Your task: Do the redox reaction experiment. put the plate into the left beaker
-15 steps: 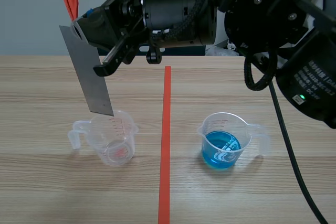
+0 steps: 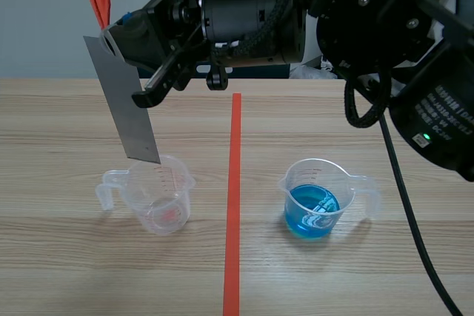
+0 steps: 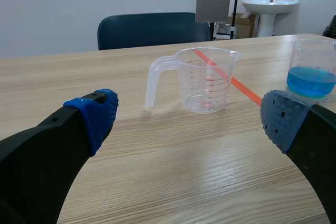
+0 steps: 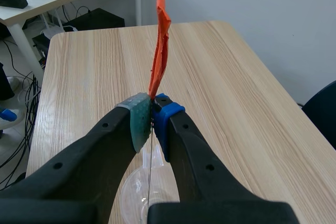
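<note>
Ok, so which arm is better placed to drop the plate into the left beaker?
The right arm. The right gripper is shut on the plate, which hangs with its lower edge just over the empty left beaker. The left gripper is open and holds nothing.

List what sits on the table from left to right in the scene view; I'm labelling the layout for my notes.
Empty clear beaker → orange-red tape line → beaker of blue liquid. The hanging metal plate overlaps the empty beaker's span, so it is left out.
</note>
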`<state>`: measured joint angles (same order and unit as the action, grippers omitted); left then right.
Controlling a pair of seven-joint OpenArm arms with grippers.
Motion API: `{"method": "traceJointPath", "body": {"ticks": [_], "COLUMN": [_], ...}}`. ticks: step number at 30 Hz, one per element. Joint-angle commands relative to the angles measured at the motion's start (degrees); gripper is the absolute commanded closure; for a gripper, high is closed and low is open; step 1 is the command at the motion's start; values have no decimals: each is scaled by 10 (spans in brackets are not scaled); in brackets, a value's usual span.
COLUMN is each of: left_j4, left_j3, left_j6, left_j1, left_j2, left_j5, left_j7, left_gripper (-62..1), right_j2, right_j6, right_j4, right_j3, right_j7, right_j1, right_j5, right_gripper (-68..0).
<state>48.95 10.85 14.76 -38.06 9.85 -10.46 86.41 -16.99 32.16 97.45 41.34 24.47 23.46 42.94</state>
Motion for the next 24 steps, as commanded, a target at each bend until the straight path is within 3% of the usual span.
{"method": "traceJointPath", "body": {"ticks": [1,10,24], "left_j4": [10,10,10], "left_j3": [-1,-1,-1], "left_j6": [-1,-1,-1], "left_j1": [2,2,2], "left_j2": [4,4,4], "left_j5": [4,4,4], "left_j7": [26,26,26], "left_gripper": [-572,-572,-572], "right_j2": [-1,-2,-2], "right_j6": [0,0,4], "right_j4": [3,3,-9], "right_j3": [-3,-3,-2], "right_j7": [-9,-12,-60], "right_j1": [10,6,-19], "right_j5": [8,7,-42], "right_gripper": [-6,-6,-6]}}
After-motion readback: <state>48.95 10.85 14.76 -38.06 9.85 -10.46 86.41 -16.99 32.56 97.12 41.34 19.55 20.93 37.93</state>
